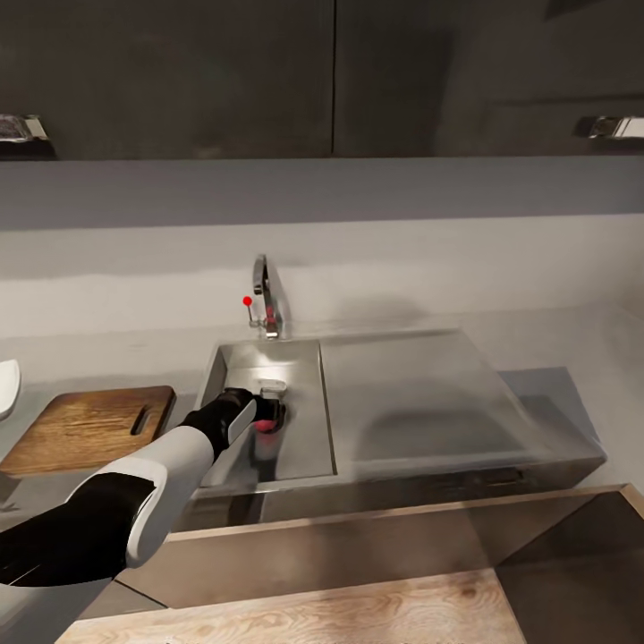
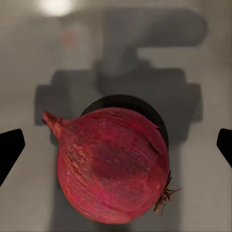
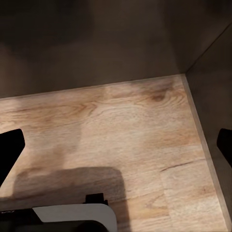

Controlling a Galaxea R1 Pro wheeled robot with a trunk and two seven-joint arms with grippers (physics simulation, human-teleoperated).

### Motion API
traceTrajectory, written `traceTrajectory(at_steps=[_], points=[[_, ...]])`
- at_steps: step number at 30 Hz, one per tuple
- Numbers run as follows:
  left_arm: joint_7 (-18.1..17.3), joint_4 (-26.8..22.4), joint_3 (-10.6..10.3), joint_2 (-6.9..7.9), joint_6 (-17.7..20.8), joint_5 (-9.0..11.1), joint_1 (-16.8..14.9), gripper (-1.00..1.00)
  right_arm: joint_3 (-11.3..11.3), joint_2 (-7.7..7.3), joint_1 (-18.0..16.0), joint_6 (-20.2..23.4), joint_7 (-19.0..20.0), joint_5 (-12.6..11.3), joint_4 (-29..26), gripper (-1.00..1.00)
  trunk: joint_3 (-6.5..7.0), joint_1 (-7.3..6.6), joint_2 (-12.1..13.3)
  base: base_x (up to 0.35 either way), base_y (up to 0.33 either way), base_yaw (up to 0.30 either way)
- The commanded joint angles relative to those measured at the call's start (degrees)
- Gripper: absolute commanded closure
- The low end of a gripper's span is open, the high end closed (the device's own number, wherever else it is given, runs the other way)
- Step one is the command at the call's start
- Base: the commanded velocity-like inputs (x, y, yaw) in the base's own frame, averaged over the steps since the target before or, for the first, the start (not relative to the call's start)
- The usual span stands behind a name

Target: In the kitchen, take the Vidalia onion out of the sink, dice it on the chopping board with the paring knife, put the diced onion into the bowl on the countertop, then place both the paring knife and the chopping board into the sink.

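Note:
The Vidalia onion (image 2: pixel 113 166), pinkish-red with a papery skin, lies on the sink (image 1: pixel 304 420) basin floor over the dark drain (image 2: pixel 155 115). My left gripper (image 2: pixel 116 150) is open, its black fingertips (image 2: pixel 9 151) spread wide on either side of the onion without touching it. In the head view my left gripper (image 1: pixel 268 407) reaches down into the basin and a sliver of onion (image 1: pixel 266 426) peeks out beneath it. The chopping board (image 1: pixel 89 427) lies on the countertop (image 1: pixel 555 340) left of the sink. The bowl (image 1: pixel 5 387) shows at the far left edge. The paring knife is out of view.
The chrome tap (image 1: pixel 266 300) with its red knob (image 1: pixel 247 301) stands behind the basin; the flat drainboard (image 1: pixel 411 394) runs to the right. My right gripper (image 3: pixel 116 147) hangs open low over the wooden bottom of an open drawer with dark sides.

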Motion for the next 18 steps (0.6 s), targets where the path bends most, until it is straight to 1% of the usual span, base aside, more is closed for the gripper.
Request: traceTrajectory(at_steps=[1, 18], points=[[0.3, -0.1, -0.4, 0.02, 0.3, 0.6, 0.0, -1.0, -0.4, 0.09, 0.0, -0.1, 0.5, 0.2, -0.1, -1.0, -0.15, 0.02, -0.1, 0.023, 0.0, 0.0], [0.3, -0.1, -0.4, 0.05, 0.2, 0.6, 0.5, -1.0, -0.4, 0.09, 0.0, -0.1, 0.5, 0.2, -0.1, -1.0, -1.73, 0.02, -0.1, 0.002, 0.0, 0.0]])
